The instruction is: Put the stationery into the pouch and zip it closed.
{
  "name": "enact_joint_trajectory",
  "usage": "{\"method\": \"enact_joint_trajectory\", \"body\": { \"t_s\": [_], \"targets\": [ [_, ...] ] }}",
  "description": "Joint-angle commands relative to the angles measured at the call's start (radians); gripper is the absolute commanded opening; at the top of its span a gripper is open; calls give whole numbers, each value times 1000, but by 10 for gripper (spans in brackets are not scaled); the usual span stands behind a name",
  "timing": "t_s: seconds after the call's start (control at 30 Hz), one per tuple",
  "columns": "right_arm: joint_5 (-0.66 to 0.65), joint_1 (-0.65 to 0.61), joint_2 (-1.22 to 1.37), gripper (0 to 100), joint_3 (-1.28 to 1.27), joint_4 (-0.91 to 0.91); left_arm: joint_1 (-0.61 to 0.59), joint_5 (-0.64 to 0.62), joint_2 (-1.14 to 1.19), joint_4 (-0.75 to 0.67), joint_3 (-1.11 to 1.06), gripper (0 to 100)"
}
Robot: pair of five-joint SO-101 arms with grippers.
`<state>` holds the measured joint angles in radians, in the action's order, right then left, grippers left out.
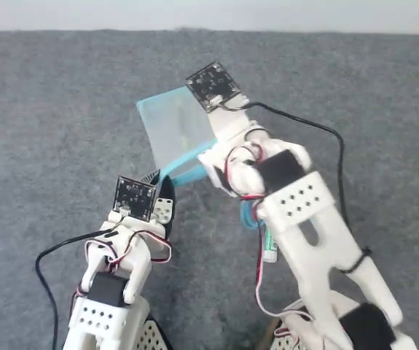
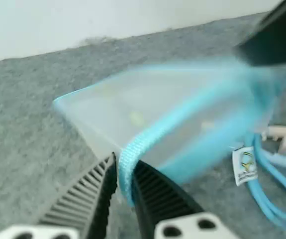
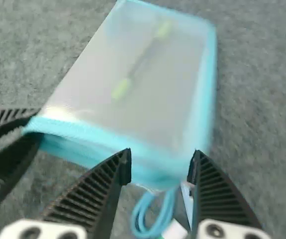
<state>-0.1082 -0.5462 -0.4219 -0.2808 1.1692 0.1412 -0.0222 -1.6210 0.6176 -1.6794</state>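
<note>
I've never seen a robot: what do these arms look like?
The left arm and right arm are white perforated plastic with black motors, red, white and black cables, and square black circuit boards. The left gripper and right gripper have black ridged jaws.

Your high view looks steeply down over the table (image 1: pixel 41 109). Both wrist views closely face the pouch (image 3: pixel 138 94), shared throughout.
</note>
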Motion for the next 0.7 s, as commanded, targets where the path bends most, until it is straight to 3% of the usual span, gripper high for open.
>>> {"method": "enact_joint_trajectory", "body": {
  "t_s": [0.0,0.33,0.53,0.67],
  "targets": [
    [-83,24,-114,215,28,97,-43,3,-12,-23,24,11],
    [-172,120,-308,215,28,420,-104,-3,-12,-43,25,11],
    [-284,294,-308,215,26,576,-98,-5,-12,-43,24,11],
    [-427,410,-321,215,-52,604,-103,-5,-12,-40,24,11]
  ]
}}
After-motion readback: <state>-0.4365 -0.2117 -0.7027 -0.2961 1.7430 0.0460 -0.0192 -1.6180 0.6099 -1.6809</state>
